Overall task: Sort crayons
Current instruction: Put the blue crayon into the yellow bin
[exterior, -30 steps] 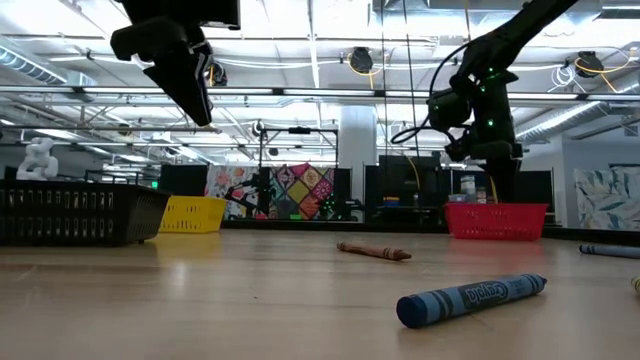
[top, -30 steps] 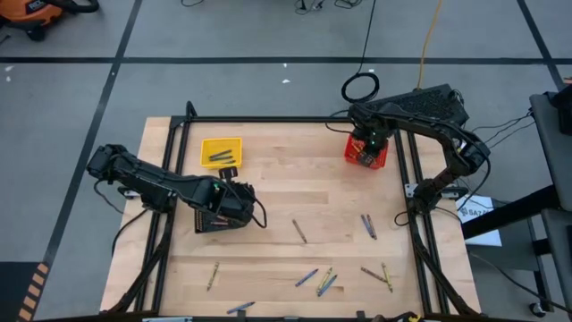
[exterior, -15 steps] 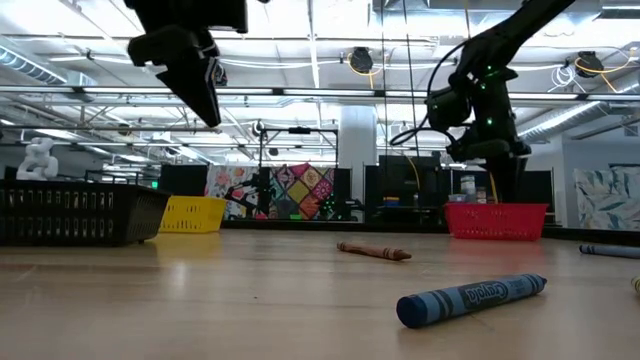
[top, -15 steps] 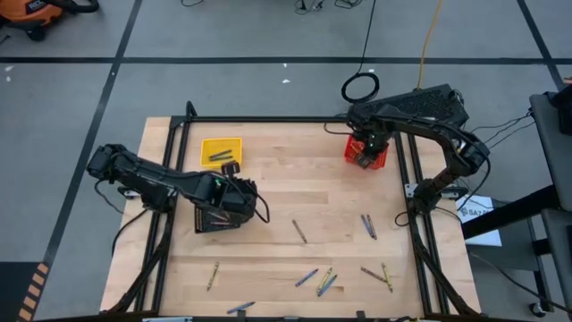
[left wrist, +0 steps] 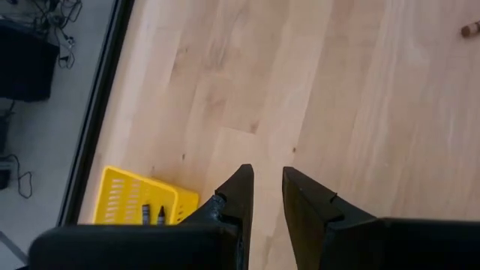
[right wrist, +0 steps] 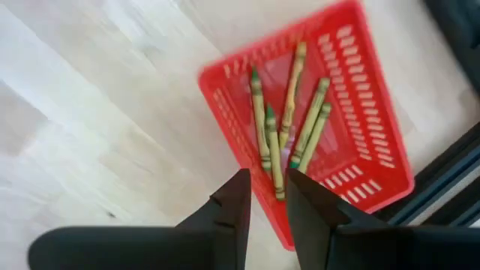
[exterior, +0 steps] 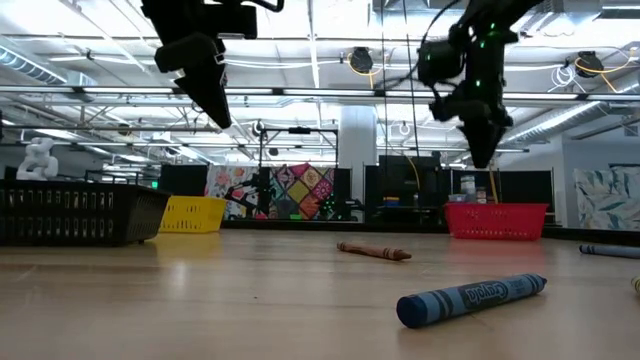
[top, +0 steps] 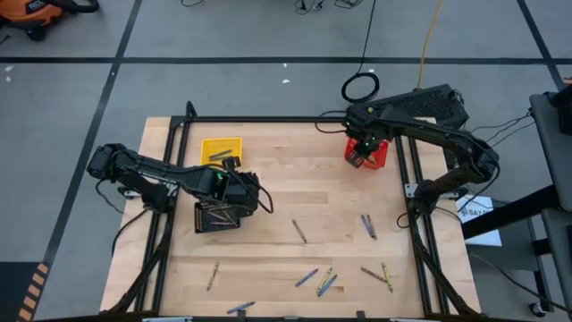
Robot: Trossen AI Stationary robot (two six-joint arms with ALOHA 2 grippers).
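Note:
Crayons lie scattered on the wooden table: a brown one (top: 299,231), a blue pair (top: 368,225), and more near the front edge (top: 326,282). In the low view a blue crayon (exterior: 470,298) lies close by and a brown one (exterior: 373,250) farther back. My left gripper (left wrist: 268,172) hangs over bare wood beside the black basket (top: 219,216), its fingers slightly apart with nothing between them. My right gripper (right wrist: 268,176) hangs above the red basket (right wrist: 375,127), narrowly open and empty. Several yellow-green crayons (right wrist: 289,112) lie in that basket.
A yellow basket (left wrist: 127,202) at the far left holds two dark crayons (left wrist: 151,214). The black basket (exterior: 80,215) stands at the left and the red one (exterior: 497,220) at the far right. A dark metal frame (top: 268,120) runs along the table's edges. Bare wood spans the middle.
My right gripper has risen well clear of the red basket, rolled a little and shifted slightly toward the table's left; its finger gap looks unchanged. My left gripper has drifted a little toward the table's right at the same height. No crayon has moved.

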